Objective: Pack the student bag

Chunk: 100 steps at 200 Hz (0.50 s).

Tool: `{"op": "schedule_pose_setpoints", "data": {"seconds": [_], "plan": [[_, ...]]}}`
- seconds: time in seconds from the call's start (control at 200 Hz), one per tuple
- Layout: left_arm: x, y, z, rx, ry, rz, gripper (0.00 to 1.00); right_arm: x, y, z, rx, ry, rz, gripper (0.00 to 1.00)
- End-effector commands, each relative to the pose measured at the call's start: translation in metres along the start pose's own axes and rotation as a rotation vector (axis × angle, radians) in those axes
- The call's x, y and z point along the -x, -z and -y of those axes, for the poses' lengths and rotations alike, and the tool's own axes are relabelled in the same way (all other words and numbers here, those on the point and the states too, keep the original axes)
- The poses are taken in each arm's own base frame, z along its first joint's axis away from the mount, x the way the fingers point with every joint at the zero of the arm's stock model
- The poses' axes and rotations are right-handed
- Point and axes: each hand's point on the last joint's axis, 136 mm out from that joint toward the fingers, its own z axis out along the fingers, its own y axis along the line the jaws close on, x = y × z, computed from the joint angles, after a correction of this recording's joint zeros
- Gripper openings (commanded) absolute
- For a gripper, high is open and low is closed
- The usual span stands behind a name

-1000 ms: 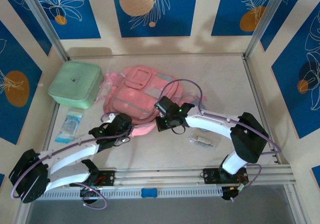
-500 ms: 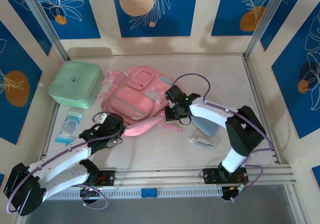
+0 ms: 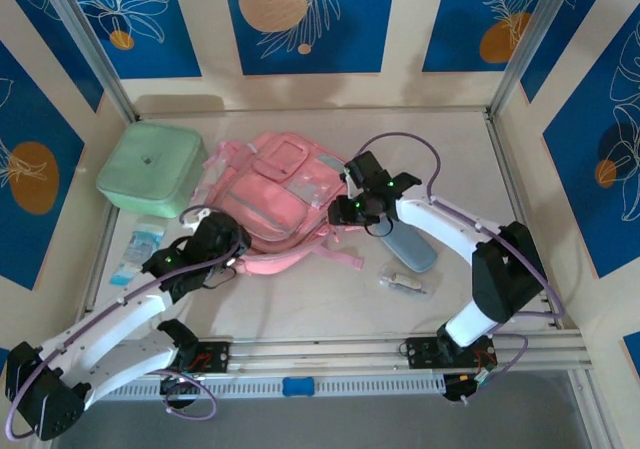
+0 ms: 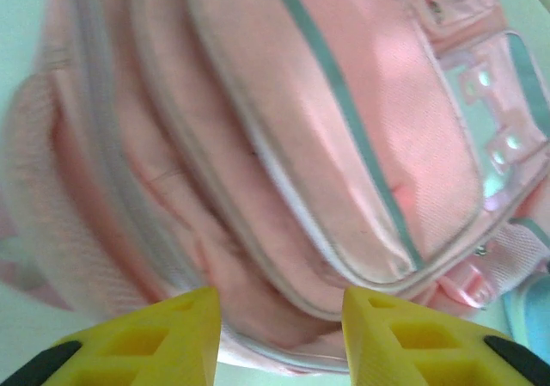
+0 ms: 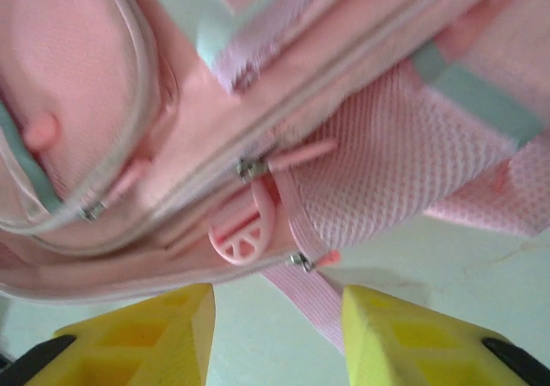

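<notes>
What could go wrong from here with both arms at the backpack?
The right end effector stands open over a loose strap, so it may grab that instead of the zipper pull. The soft backpack could slide toward the green box if the left end effector pushes.

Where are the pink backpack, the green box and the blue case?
pink backpack (image 3: 265, 207): top view, its front pocket.
green box (image 3: 150, 167): top view, middle of lid.
blue case (image 3: 414, 249): top view, its uncovered end.
</notes>
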Motion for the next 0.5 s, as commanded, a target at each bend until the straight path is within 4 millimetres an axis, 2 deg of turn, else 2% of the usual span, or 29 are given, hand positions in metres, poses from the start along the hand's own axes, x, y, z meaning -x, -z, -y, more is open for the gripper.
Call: {"op": "schedule_pose_setpoints", "data": {"seconds": [0.0, 0.115, 0.285, 0.38, 0.495], "plan": [[-0.007, -0.002, 0.041, -0.074, -0.123, -0.049, 0.41, 0.013, -0.007, -0.004, 0.038, -0.109, -0.037, 0.46], [-0.028, -0.016, 0.074, -0.119, -0.198, -0.109, 0.40, 0.031, -0.022, 0.007, 0.025, -0.206, -0.049, 0.47], [-0.063, -0.041, 0.100, -0.151, -0.250, -0.202, 0.36, 0.045, -0.045, 0.022, -0.014, -0.278, -0.067, 0.48], [-0.076, -0.054, 0.102, -0.121, -0.280, -0.238, 0.34, 0.049, -0.057, 0.027, -0.011, -0.311, -0.078, 0.49], [-0.088, -0.064, 0.093, -0.084, -0.301, -0.270, 0.29, 0.054, -0.069, 0.033, -0.018, -0.327, -0.082, 0.48]]}}
